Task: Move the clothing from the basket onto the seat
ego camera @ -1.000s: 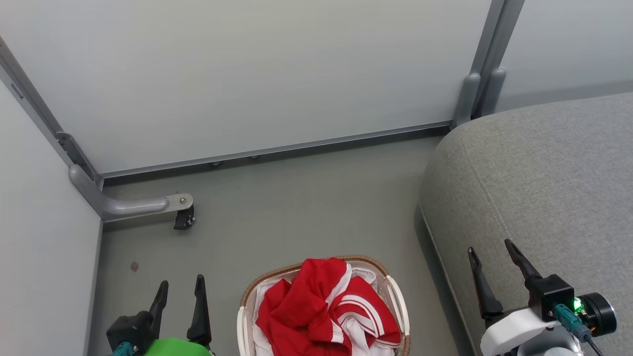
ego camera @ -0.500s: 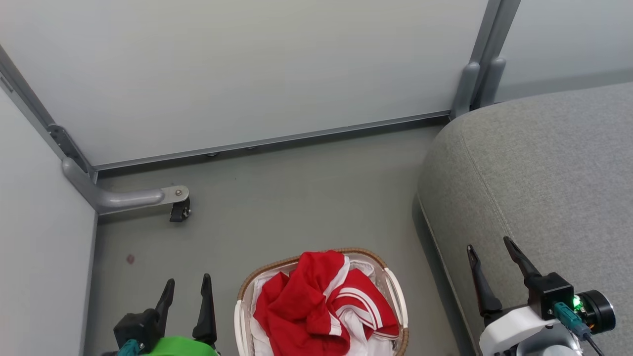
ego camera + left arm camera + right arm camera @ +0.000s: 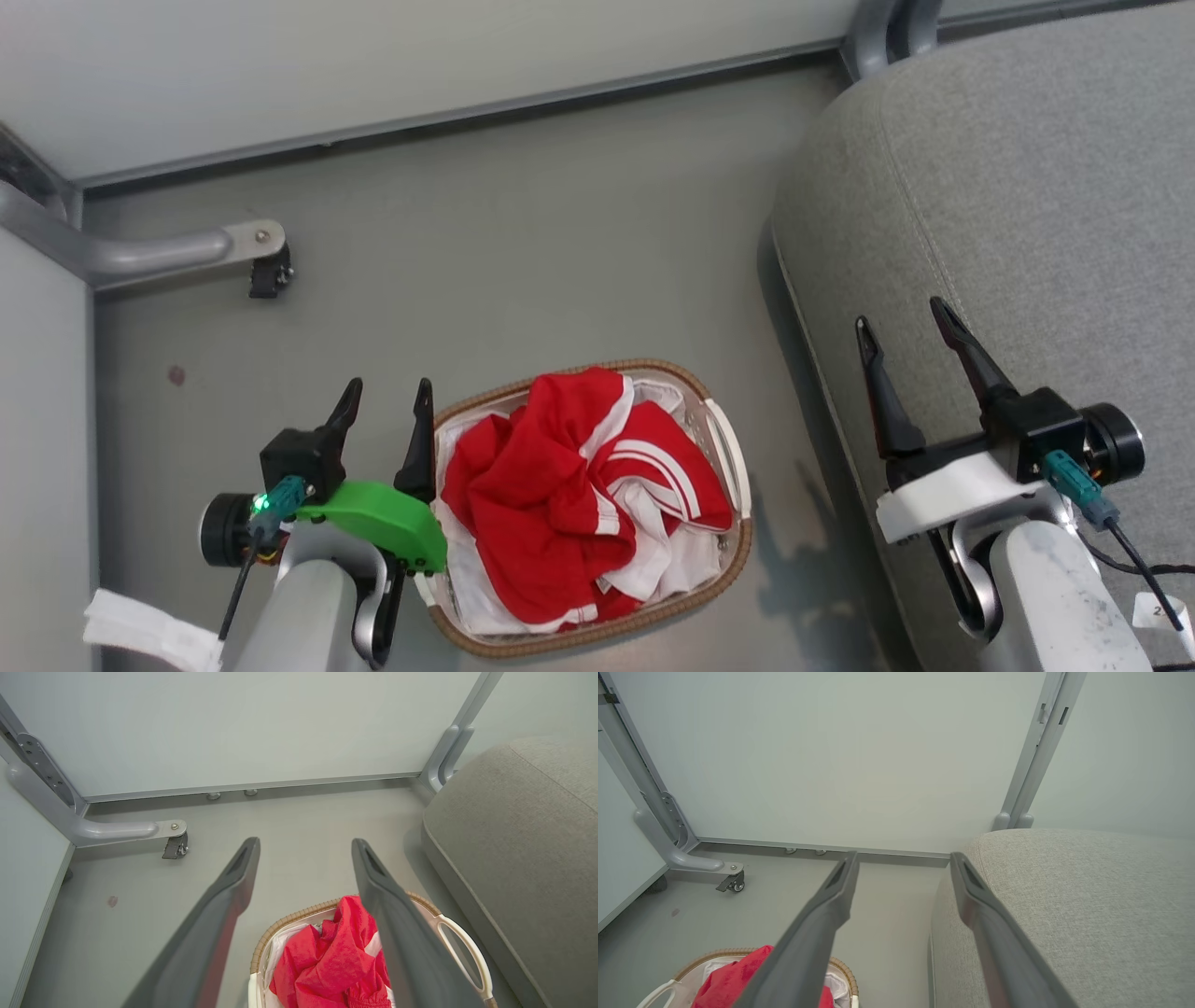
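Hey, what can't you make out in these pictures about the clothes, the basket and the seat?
Head view: the clothing is bunched; folds hide how many garments there are.
Head view: the left gripper covers the left side of the basket.
Left wrist view: the bottom edge cuts off most of the basket.
Head view: the seat runs past the right edge.

Grey floor walled by pale panels

The bare grey floor (image 3: pixel 523 233) meets pale partition panels (image 3: pixel 373 56) along its far edge. A curved metal foot (image 3: pixel 159 250) with a small black caster (image 3: pixel 271 276) stands near the far left corner, and a small reddish spot (image 3: pixel 175 375) lies by the left edge.
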`<state>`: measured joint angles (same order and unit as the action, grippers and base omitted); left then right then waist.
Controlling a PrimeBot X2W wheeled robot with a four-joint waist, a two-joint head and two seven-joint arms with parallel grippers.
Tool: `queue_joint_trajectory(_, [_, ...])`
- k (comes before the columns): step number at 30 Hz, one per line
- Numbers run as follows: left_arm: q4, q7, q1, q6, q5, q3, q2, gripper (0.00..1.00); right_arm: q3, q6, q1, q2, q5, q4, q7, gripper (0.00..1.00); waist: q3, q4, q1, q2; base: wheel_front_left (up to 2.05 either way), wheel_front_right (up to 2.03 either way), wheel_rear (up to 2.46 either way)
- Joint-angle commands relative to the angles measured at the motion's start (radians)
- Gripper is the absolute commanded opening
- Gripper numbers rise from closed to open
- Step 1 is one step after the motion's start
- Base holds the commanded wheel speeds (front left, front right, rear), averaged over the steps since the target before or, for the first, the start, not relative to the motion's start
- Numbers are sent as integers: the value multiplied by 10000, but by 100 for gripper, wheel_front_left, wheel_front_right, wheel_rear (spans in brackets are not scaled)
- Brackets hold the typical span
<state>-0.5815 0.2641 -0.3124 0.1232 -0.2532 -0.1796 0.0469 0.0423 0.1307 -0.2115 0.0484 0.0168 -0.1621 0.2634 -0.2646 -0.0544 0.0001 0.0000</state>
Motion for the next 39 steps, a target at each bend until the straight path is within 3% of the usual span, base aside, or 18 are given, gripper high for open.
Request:
queue_joint_trajectory(1, [-217,9,-462,41,107,-63,62,100,34,0,-302,39,100,69,22,100,-1935,-775,-1,0,0,0,0])
queue_joint_trajectory(13, [-2468,9,-2547,80,576,-1152,339,100,180,-1,-1458,28,886,311,22,100,-4238,-1852,-1,0,0,0,0])
queue_joint_trajectory(21, [-3932,9,-3516,82,383,-1570,811,100,341,-1,-1944,27,1320,496,22,100,-5225,-2318,-1,0,0,0,0])
queue_joint_trajectory(29, [-5203,-125,-4243,83,231,-1866,843,100,551,-1,-2056,28,1550,432,22,100,-5633,-2484,-1,0,0,0,0])
queue_joint_trajectory(30, [-5292,-128,-4284,83,155,-1920,800,87,566,-1,-2061,27,1560,426,22,100,-5646,-2489,-1,0,0,0,0])
queue_joint_trajectory(31, [-5373,-123,-4330,83,88,-1997,737,45,573,-1,-2060,28,1571,416,22,100,-5649,-2486,-1,0,0,0,0])
queue_joint_trajectory(32, [-5406,-117,-4360,83,35,-2083,683,29,573,-1,-2055,30,1571,400,22,100,-5641,-2476,-1,0,0,0,0])
queue_joint_trajectory(33, [-5430,-105,-4393,84,-55,-2205,641,0,563,-1,-2048,30,1554,379,22,100,-5617,-2452,-1,0,0,0,0])
queue_joint_trajectory(39, [-5330,-33,-4303,84,-515,-2786,422,0,550,-1,-2031,31,1385,261,22,100,-5218,-2238,-1,0,0,0,0])
